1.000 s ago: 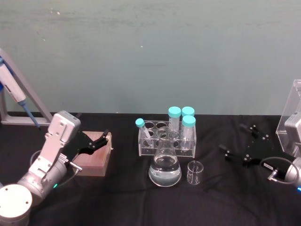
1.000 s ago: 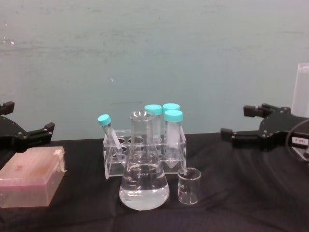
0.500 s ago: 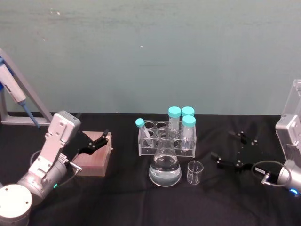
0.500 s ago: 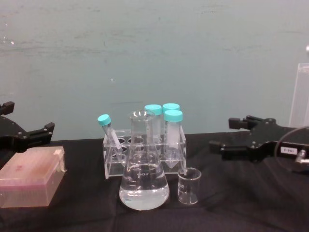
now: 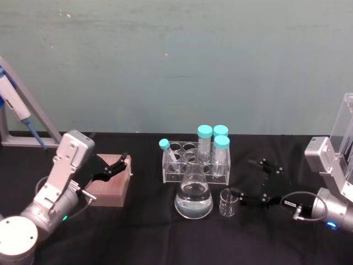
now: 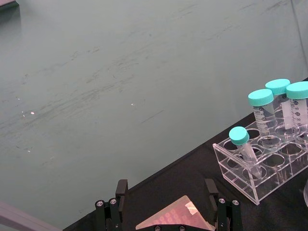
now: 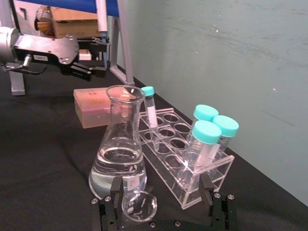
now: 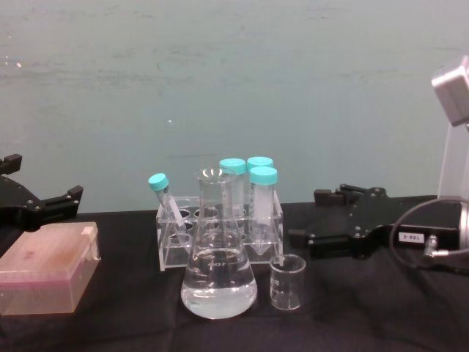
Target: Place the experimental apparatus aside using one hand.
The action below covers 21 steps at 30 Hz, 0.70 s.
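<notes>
The right gripper (image 5: 241, 176), fingers spread, hovers above the small beaker (image 5: 227, 201) beside the liquid-filled flask (image 5: 193, 193) and tube rack (image 5: 168, 175), where an off-centre descent could topple beaker or flask; the left gripper (image 5: 120, 164) waits spread near a pink box (image 5: 110, 190).

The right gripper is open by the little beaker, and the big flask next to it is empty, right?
Not quite. The flask holds clear liquid, as the chest view shows. The right gripper is indeed open by the little beaker.
</notes>
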### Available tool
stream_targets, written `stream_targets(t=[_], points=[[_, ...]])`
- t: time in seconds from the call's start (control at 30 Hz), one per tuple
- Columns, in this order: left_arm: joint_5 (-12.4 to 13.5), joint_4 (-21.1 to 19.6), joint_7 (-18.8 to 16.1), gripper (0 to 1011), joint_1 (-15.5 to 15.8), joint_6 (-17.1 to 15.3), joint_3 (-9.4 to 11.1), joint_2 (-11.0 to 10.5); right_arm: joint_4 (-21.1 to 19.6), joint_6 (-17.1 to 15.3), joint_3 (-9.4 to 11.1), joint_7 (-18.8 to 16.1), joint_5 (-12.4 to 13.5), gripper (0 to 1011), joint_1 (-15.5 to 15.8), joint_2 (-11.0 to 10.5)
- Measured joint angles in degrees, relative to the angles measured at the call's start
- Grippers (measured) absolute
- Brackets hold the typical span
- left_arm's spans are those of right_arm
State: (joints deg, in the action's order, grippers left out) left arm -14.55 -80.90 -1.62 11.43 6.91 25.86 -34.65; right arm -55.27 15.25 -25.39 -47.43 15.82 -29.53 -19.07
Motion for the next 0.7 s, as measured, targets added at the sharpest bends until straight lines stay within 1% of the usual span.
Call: stream_targets(t=[0.23,0.7], points=[[0.0,0.0,0.0,1000,0.0,0.0,0.0,0.0,0.64,0.34,-1.52,-0.43,0.35,1000,-0.68,0.19],[0.0,0.0,0.0,1000,0.0,0.0,0.0,0.0,2.41,0.35,-4.37,-0.08,0.57,1000,-1.81,0.36]])
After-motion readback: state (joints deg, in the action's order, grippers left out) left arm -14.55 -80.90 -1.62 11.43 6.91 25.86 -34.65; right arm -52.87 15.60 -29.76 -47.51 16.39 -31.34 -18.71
